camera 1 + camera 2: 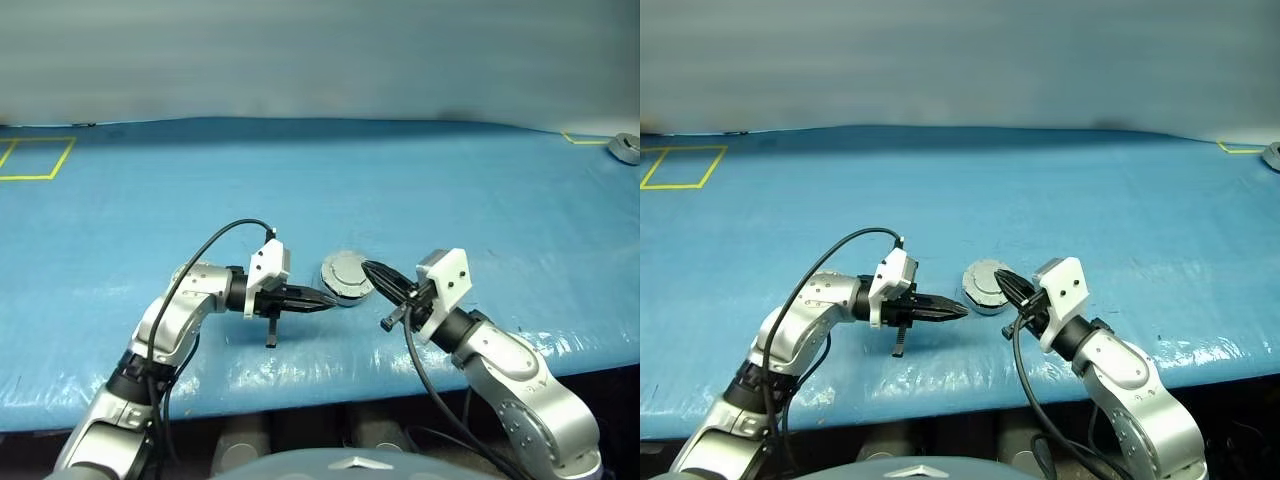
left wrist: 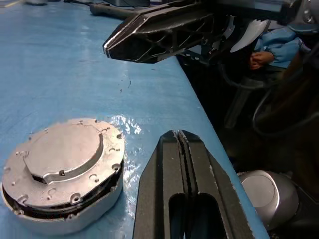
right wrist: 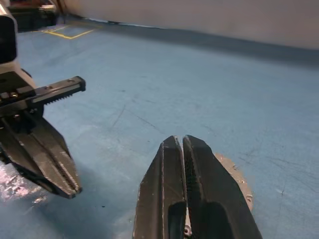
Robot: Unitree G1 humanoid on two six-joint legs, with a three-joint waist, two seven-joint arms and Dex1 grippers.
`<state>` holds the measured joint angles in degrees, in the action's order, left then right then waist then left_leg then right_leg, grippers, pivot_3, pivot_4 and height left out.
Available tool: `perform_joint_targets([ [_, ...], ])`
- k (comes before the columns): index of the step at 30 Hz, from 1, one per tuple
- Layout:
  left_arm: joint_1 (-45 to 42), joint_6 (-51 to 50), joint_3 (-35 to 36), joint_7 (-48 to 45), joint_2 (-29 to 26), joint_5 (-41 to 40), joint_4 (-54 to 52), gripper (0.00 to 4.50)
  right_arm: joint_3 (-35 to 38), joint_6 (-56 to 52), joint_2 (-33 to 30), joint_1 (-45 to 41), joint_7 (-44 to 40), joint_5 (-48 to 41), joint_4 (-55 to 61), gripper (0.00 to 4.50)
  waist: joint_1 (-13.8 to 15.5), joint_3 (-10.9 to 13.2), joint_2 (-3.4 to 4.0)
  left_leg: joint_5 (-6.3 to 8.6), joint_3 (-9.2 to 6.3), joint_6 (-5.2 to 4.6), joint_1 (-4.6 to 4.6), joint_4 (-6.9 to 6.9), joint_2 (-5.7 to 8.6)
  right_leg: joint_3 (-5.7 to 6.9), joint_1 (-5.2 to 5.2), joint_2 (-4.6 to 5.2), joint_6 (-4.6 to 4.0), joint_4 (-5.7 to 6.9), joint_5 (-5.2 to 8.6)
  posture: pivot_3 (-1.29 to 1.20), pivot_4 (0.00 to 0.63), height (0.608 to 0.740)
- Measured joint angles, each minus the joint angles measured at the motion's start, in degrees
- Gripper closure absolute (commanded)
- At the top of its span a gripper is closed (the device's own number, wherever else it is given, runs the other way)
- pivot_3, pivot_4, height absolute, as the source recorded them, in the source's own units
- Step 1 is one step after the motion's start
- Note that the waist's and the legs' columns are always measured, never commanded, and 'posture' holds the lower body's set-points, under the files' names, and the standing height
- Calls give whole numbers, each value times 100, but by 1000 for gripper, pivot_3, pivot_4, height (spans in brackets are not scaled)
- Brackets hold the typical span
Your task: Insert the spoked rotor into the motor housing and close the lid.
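The motor housing (image 1: 345, 293) stands on the blue table near the middle, with the grey lid (image 1: 347, 270) lying flat on top of it, smooth face up. The spoked rotor is hidden. My left gripper (image 1: 330, 298) is shut and empty, pointing across at the housing's near left side, its tip just short of it. My right gripper (image 1: 368, 267) is shut and empty, with its tip over the lid's right edge. The left wrist view has the lid (image 2: 60, 164) beside my shut left gripper (image 2: 178, 134). The right wrist view looks past my shut right gripper (image 3: 178, 139).
A grey round part (image 1: 625, 147) lies at the table's far right edge. A yellow tape square (image 1: 35, 158) marks the far left. The table's front edge runs close under both arms. A person's hands (image 2: 259, 59) rest beyond that edge.
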<state>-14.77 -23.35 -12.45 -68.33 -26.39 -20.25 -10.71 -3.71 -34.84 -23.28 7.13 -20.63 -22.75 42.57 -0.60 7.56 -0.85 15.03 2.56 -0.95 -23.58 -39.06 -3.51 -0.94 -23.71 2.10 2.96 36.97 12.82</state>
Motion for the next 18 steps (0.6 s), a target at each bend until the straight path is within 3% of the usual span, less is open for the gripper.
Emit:
perform_joint_targets([
  [5,320,-52,525,635,-21,-122,-3,4500,-307,338,-71,-351,-60,551,-708,1945,5,2,1,-3,2,4,1,-1,2,-2,2,1,0,0,-1,0,150,740],
  [11,747,-231,561,920,-128,-179,-26,4500,-620,363,-32,-673,-57,948,-1291,43,4,3,1,-3,1,4,-1,10,2,-2,-4,-2,-23,0,-11,0,150,740],
  [18,869,-212,494,1086,-181,-116,-33,4500,-829,179,151,-899,-66,1119,-1733,43,4,4,3,-3,5,4,-1,9,1,-3,-3,-1,-21,0,-10,0,150,740],
])
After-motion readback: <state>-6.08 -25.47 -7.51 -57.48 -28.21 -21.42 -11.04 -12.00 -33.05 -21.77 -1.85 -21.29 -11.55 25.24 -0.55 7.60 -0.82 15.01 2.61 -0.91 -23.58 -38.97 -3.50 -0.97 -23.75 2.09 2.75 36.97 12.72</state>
